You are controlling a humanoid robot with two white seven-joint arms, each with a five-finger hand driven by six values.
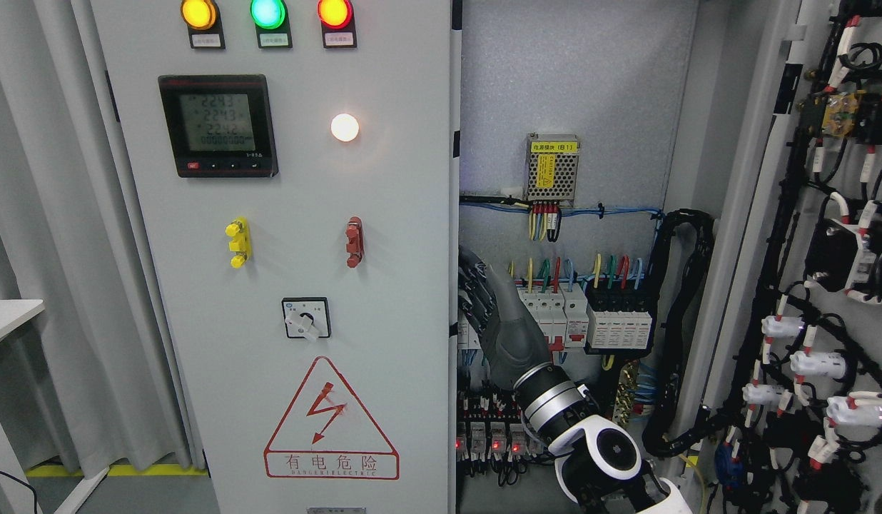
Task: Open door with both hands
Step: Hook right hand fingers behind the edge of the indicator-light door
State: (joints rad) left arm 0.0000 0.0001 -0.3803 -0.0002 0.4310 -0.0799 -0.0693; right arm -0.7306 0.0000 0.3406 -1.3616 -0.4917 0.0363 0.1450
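In the head view, the right hand (494, 314) is reaching up from the lower right into the open side of an electrical cabinet, its dark fingers (473, 285) hooking around the inner edge of the left door (284, 235), which is standing just to the hand's left with the right door (805, 250) swung wide well off to its right. To do this well, the hand should be keeping the fingers behind that edge and pulling steadily outward, clear of the breakers (591, 318) just right of it; the left hand is not showing.
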